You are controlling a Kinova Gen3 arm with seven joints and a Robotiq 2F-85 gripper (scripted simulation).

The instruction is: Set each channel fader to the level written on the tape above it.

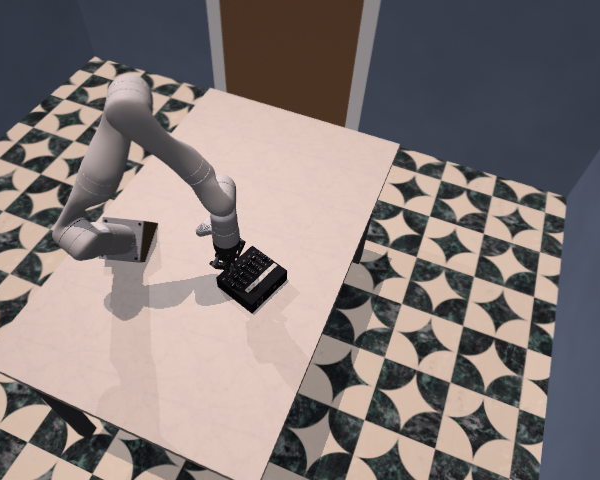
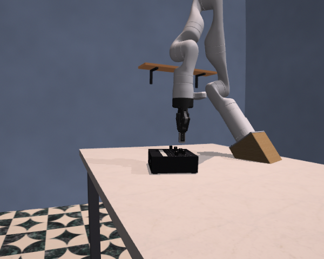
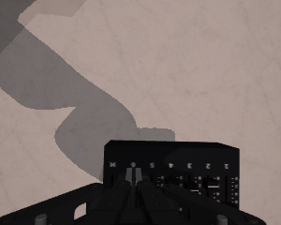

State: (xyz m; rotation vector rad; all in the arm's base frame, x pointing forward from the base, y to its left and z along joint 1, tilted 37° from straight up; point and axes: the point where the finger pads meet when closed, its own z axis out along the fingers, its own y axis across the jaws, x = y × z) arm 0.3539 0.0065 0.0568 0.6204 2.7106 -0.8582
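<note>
Fingers [image 2: 181, 137] pressed fully together, nothing between them — your gripper [image 2: 181, 139] hangs pointing straight down, clear above lighting desk [image 2: 173, 163], not touching it. Desk stands flat on table [image 2: 212, 209], well apart from arm's wooden wedge base [image 2: 255, 150] at far right. In wrist view you see desk's channel labels upside down — fader caps [image 3: 214, 187] too dark to read levels.

Lighting desk [image 2: 173, 164]: black, white tape strip. Counter [image 2: 217, 211]: pale pink marble. Floor [image 1: 460, 289]: cream and dark green star tiling. Arm [image 1: 186, 160]: light grey; tool [image 2: 182, 138] black
</note>
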